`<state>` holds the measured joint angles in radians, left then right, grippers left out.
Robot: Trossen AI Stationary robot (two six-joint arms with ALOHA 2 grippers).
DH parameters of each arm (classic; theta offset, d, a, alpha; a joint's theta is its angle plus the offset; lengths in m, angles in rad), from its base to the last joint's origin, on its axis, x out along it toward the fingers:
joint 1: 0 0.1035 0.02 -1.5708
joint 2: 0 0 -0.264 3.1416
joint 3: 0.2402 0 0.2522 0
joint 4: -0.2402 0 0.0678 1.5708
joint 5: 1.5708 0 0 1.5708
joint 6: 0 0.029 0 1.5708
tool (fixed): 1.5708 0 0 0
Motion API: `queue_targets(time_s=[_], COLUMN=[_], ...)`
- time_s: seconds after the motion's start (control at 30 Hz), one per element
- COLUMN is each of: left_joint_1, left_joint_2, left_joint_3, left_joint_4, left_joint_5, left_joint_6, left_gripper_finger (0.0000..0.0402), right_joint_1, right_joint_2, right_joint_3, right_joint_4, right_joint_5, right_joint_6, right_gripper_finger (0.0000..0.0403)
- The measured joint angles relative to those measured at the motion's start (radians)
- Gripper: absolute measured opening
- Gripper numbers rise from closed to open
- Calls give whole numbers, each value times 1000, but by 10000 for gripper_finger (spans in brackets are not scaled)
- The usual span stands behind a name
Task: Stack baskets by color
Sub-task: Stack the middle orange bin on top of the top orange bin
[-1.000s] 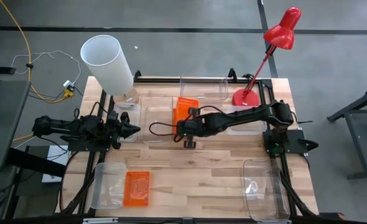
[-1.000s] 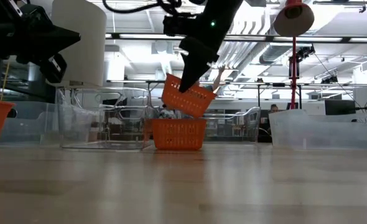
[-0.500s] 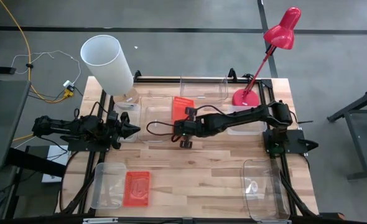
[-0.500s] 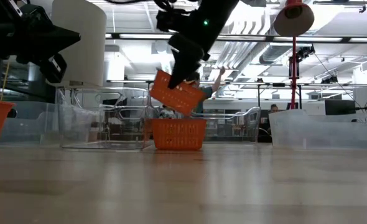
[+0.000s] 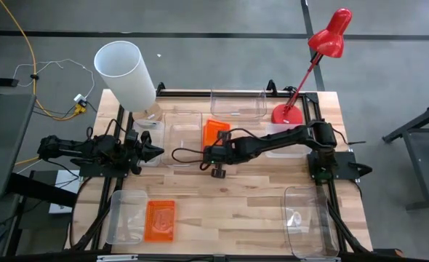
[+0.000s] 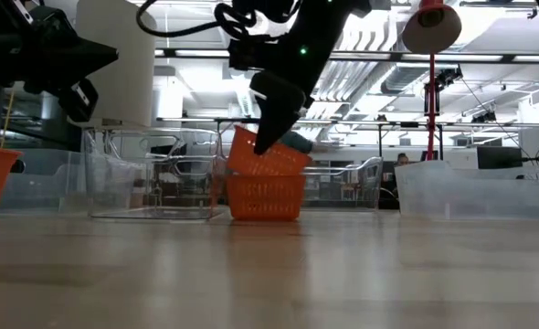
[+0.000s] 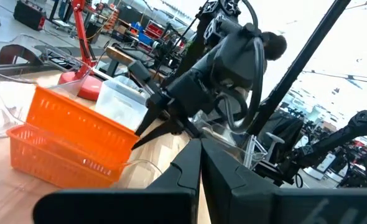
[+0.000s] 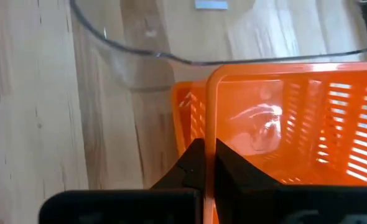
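Note:
An orange basket (image 6: 268,157) hangs tilted from my shut right gripper (image 6: 262,139), mid-table. Its low end sits inside a second orange basket (image 6: 265,196) that stands on the table beside a clear bin (image 5: 182,131). In the high view the held basket (image 5: 216,132) lies just beyond my right gripper (image 5: 211,144). A third orange basket (image 5: 160,220) lies near the front left beside a clear bin (image 5: 126,217). My left gripper (image 5: 158,151) is shut on nothing, level at the table's left. My right gripper pinches the upper basket's end wall at its rim (image 8: 208,134), one finger inside and one outside. The fingers slant down from the table's right side. The basket hangs tilted, its raised end in the hold and its low end (image 6: 292,167) in the lower basket.
More clear bins stand at the far edge (image 5: 238,103), under the right arm (image 5: 287,140) and at the near right (image 5: 307,218). A white cylindrical lampshade (image 5: 127,73) stands at the far left and a red desk lamp (image 5: 291,109) at the far right.
My right gripper has gone down with the orange basket and a little toward the table's near edge. The basket hung clear above the lower one and now has its low end sunk into it, still tilted.

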<state>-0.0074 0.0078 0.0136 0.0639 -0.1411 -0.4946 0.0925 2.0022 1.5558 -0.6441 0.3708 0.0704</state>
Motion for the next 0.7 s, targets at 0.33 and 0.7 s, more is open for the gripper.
queue_targets(time_s=[0.33,0.7], left_joint_1=[0,0], left_joint_2=[0,0], left_joint_3=[0,0], left_joint_4=[0,0], left_joint_5=[0,0], left_joint_6=[0,0], left_gripper_finger=[1,1], right_joint_1=[1,4], right_joint_2=[2,2], right_joint_3=[0,0], right_joint_4=[-131,-211], right_joint_5=[-25,-64], right_joint_6=[-10,-49], right_gripper_finger=[0,0])
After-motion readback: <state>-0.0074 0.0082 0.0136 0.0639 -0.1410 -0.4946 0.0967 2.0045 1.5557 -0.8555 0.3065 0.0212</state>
